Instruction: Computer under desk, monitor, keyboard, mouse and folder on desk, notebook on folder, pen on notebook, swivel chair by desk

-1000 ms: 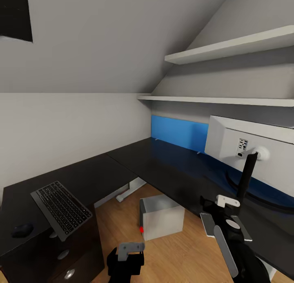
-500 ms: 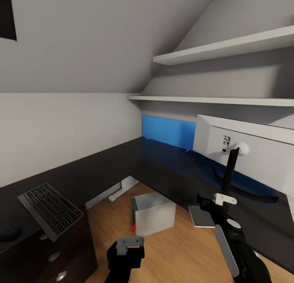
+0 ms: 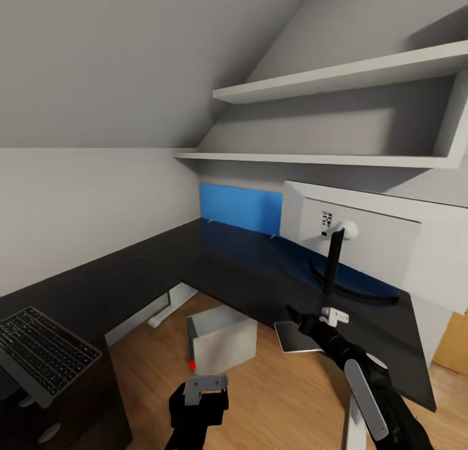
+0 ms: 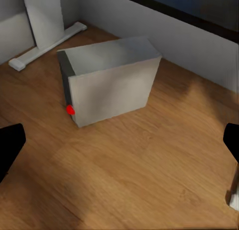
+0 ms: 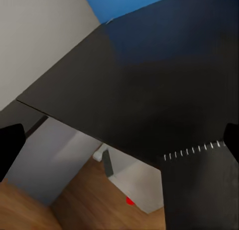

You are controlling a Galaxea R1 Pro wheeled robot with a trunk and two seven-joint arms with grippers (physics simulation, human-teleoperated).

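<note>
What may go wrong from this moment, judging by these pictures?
1. The keyboard overhangs the desk edge; a bump might tip it off.
2. The right gripper is near the monitor stand and might knock it.
3. The notebook at that gripper juts past the desk edge and might drop.

View panned right: keyboard (image 3: 42,354) slid to the frame's left edge, mouse out of frame. Notebook (image 3: 296,337), near the right gripper, now overhangs the desk (image 3: 247,274) edge beside the monitor (image 3: 364,242) stand.
</note>
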